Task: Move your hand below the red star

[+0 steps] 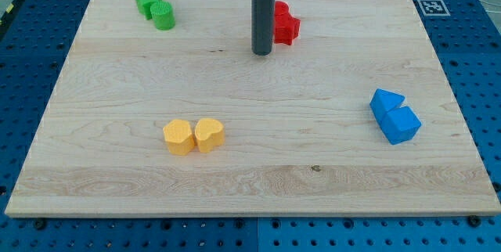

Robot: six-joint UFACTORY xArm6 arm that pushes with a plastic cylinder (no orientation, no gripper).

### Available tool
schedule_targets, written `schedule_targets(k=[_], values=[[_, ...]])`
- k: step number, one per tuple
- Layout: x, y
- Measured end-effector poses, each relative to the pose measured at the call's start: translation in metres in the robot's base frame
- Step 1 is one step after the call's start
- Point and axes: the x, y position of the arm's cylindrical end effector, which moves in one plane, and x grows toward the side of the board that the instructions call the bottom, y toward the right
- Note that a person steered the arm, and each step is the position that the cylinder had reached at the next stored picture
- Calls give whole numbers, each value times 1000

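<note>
Wooden board [250, 166] lay on a blue perforated table [23, 56]. Dark rod came down from the view's top, approx. centre. My tip [261, 52] sat on the board just beside the red blocks, on their left and slightly lower in the view.

Red star [286, 27] was near the view's top, right of centre. A second red block [281, 9] touched it from above; shape couldn't be made out, partly hidden behind the rod. Tip looked v. close to the star's lower left edge; couldn't tell if touching or a hair apart.

No pincer on this rig, so nothing apart, together or clamped; just the bare rod end.

Other blocks:
- Green pair at the view's top left: green star-like block [146, 2] w/ a green cylinder [163, 16] touching it at lower right.
- Yellow pair in the lower left-centre: yellow block [178, 136] on the left, yellow heart [209, 135] on the right, side by side, touching. Left one's shape unclear.
- Blue pair at the view's right, mid-height: blue triangular block [386, 101] above, blue block [401, 124] below & right, touching.

All three pairs were well apart from the tip. Black-and-white marker tag [431, 5] sat beside the board's top right corner.
</note>
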Motion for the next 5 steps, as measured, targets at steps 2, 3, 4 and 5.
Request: schedule_targets(k=[2, 3, 4, 5], values=[[0, 1], [0, 2], [0, 2], [0, 4]])
